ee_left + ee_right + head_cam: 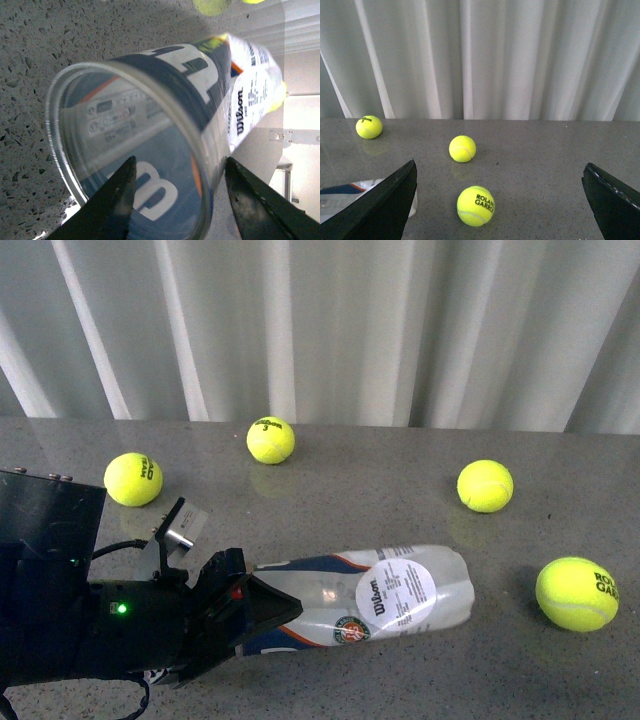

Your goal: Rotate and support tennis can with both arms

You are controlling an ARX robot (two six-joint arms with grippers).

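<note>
My left gripper (262,608) sits at the open left end of the can (400,595), which lies on its side near the middle of the table (380,680), its other end pointing right. The fingers (117,200) straddle the rim, but I cannot tell whether they bite or merely bracket it. To turn the can well, I judge I need a firm hold at that rim and a slow roll. My right gripper (500,165), spread wide and empty off to the right, should come in to steady the right end so the smooth tube neither slips nor swings. The table is grey, speckled and faintly glossy, so the can may slide. Four balls (133,479) lie loose on it: far left, far middle, right and near right. That last one is closest to the can's end and worth avoiding. A white curtain (330,330) hangs behind.
</note>
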